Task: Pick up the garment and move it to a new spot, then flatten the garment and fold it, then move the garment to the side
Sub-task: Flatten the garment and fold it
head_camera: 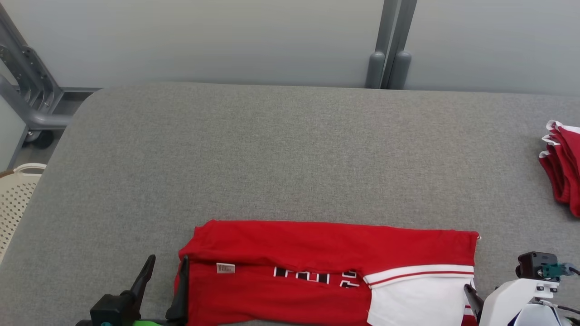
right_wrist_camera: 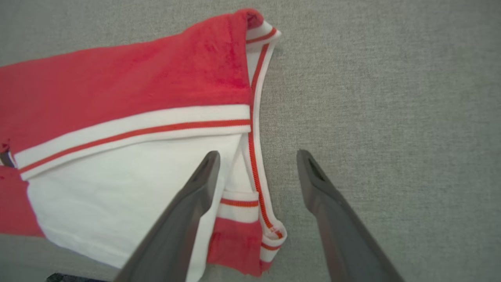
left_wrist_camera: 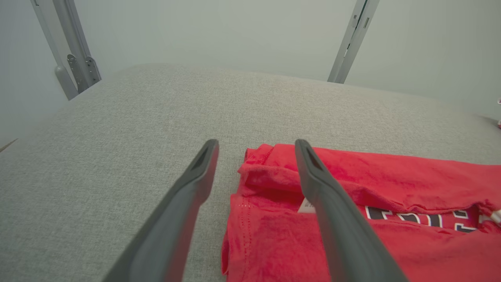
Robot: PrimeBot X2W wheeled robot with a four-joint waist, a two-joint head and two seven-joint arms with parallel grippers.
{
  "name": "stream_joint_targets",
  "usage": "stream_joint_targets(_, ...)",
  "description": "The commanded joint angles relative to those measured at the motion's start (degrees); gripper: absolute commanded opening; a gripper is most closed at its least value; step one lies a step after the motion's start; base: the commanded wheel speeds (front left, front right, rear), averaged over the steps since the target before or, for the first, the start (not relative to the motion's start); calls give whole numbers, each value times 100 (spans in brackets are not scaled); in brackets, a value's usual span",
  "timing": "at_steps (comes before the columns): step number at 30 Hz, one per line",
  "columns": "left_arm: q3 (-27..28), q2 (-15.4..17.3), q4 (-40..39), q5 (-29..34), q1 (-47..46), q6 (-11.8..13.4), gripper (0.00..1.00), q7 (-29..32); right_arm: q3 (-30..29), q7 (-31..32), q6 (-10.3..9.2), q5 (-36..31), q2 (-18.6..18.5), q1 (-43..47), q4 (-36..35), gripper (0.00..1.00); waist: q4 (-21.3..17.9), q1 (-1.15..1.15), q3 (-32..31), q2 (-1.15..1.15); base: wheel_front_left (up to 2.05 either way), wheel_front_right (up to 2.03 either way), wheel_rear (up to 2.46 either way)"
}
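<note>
A folded red fabric jersey [head_camera: 317, 271] with a white panel and black lettering lay as a long band at the near edge of a grey cloth-covered table [head_camera: 290, 149]. The left gripper [left_wrist_camera: 256, 143] was spread wide across the jersey's left end, grasping nothing. The right gripper [right_wrist_camera: 258, 153] was likewise released, with one finger over the white panel and the other over bare table. A small pile of red-and-white cloth [head_camera: 564, 163] sat at the table's right edge.
</note>
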Motion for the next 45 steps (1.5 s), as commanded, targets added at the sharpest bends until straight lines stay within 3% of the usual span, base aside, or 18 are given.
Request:
stream_joint_targets(1, 6, -12, 16, 59, -96, -21, 100, -16, -8, 27, -1, 12, -10, -66, 42, 100, 37, 0, 59, 0, 0, 0, 0)
stream_joint_targets(14, -46, 4, 77, 83, -252, -85, 100, -16, -73, 227, -1, 268, -4, -515, 1005, 100, 153, 0, 219, 0, 0, 0, 0)
stream_joint_targets(15, -50, 4, 79, 84, -263, -89, 100, -16, -98, 246, -3, 262, -3, -546, 1066, 91, 159, 0, 223, 0, 0, 0, 0)
stream_joint_targets(16, -51, 1, 80, 84, -273, -82, 100, -16, -128, 266, -4, 271, -4, -582, 1131, 51, 164, 0, 227, 0, 0, 0, 0)
stream_joint_targets(18, -58, -5, 87, 84, -278, -89, 100, -16, -142, 261, -5, 288, -3, -651, 1239, 6, 169, 0, 226, 0, 0, 0, 0)
stream_joint_targets(19, -58, -7, 93, 86, -275, -92, 100, -16, -151, 253, -5, 309, 1, -689, 1286, 0, 169, 0, 223, 0, 0, 0, 0)
stream_joint_targets(29, 7, -31, 79, 105, -240, -97, 100, -16, -787, -27, -11, 22, -34, -982, 1196, 0, 89, 0, 201, 0, 0, 0, 0)
stream_joint_targets(45, 73, -79, 53, 164, -277, -123, 100, -16, -2808, 477, -6, -377, -22, -897, -25, 0, -135, 0, 251, 0, 0, 0, 0)
